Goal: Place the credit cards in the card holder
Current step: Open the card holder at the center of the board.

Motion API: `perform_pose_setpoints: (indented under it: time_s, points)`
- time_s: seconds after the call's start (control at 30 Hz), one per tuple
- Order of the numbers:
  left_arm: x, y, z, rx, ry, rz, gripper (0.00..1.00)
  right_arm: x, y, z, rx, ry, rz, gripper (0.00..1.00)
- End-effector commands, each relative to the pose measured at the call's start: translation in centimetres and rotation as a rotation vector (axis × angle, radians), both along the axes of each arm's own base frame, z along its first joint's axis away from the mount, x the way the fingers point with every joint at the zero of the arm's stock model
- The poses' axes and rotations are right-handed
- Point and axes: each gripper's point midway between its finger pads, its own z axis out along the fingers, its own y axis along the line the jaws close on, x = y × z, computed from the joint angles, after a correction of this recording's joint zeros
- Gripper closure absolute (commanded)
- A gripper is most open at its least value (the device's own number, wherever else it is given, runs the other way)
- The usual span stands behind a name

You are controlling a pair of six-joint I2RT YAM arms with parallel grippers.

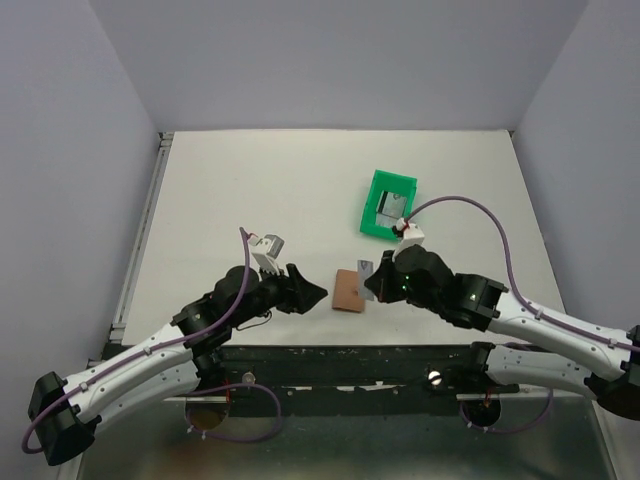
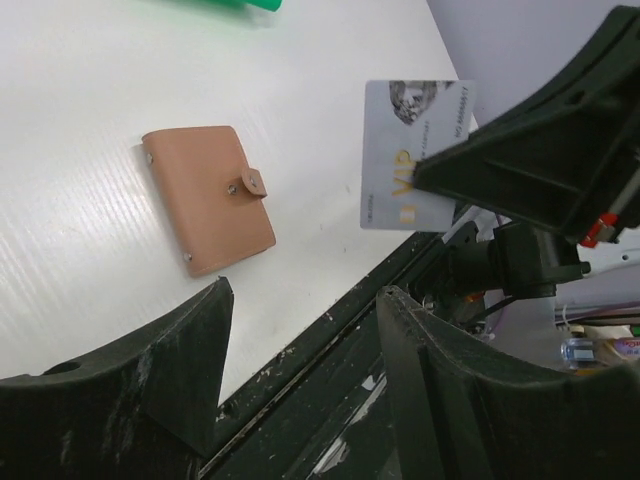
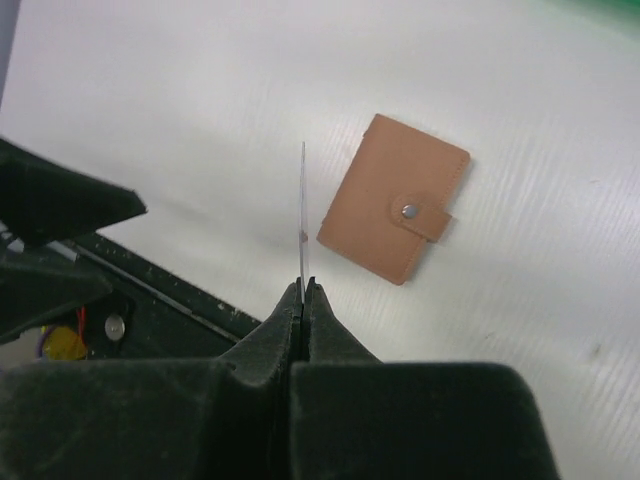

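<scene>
Right pincer (image 3: 302, 290) clamped on card (image 3: 303, 200), edge-on, lower centre of frame. Left pincer (image 2: 305, 292) open, empty. Holder (image 3: 395, 212) snapped shut on surface (image 3: 150, 100), centre-right. Insertion step pending; next likely needs holder unsnapped.

The card holder (image 2: 208, 198) is showing tan-brown leather with a silver snap; the credit card (image 2: 410, 150) is showing pale grey with gold VIP lettering; the plastic bin (image 1: 373, 205) is showing bright green; the table (image 1: 250, 190) is showing plain white.
</scene>
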Motion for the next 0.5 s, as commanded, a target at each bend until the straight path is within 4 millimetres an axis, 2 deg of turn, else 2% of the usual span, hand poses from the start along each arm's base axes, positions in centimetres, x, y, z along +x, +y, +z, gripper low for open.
perform_pose_setpoints:
  time_s: [0.0,0.23,0.47]
  points:
    - [0.6,0.9,-0.7,0.018,0.008,0.06,0.3,1.8,0.6,-0.5,0.031,0.065,-0.067,1.0]
    - [0.7,1.1,-2.0,0.05,0.031,0.069,0.3,2.7,2.9,-4.1,-0.073,0.209,-0.057,1.0]
    - [0.5,0.8,-2.6,0.048,0.048,0.058,0.3,3.6,2.9,-7.5,-0.191,0.304,-0.131,1.0]
